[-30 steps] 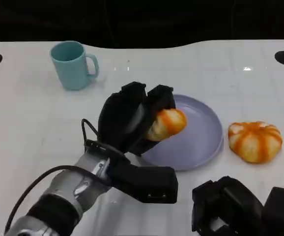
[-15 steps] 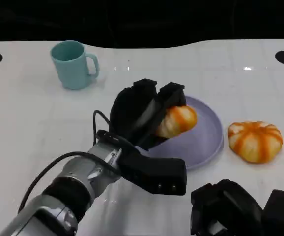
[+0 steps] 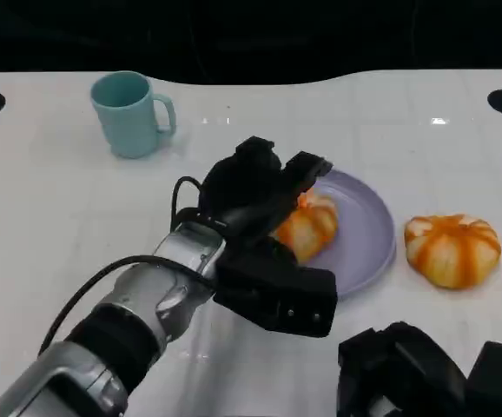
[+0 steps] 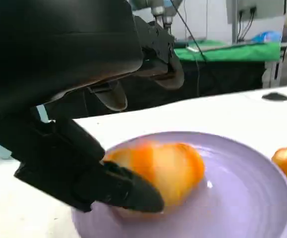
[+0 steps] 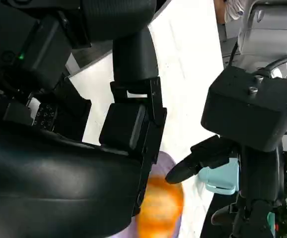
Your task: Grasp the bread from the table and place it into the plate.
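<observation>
- Bread (image 3: 310, 224): orange-striped bun, centre of the head frame, lying on the left half of the plate (image 3: 368, 228). The left wrist view shows its underside on the purple surface, so its weight appears to be carried by the plate, not the hand.
- Table (image 3: 51, 208): white top across the whole head frame; it carries everything below.
- Left hand (image 3: 260, 187): reaches in from lower left and sits over the bread. One lower finger (image 4: 113, 191) lies against the bun's near side; the upper fingers arch above it with a visible gap. Judgement: grip loosened for release. The hand reads as released, though one finger is in contact.
- Right hand (image 3: 425, 373): lower right of the head frame, low over the table, well clear of the plate. It holds nothing as far as can be seen; whether the fingers are spread or curled, I cannot tell.
- Second bun (image 3: 452, 249): right of the plate on the table, apart from its rim, untouched.
- Teal mug (image 3: 129, 113): upper left, upright, handle toward frame right, well clear of the work.
</observation>
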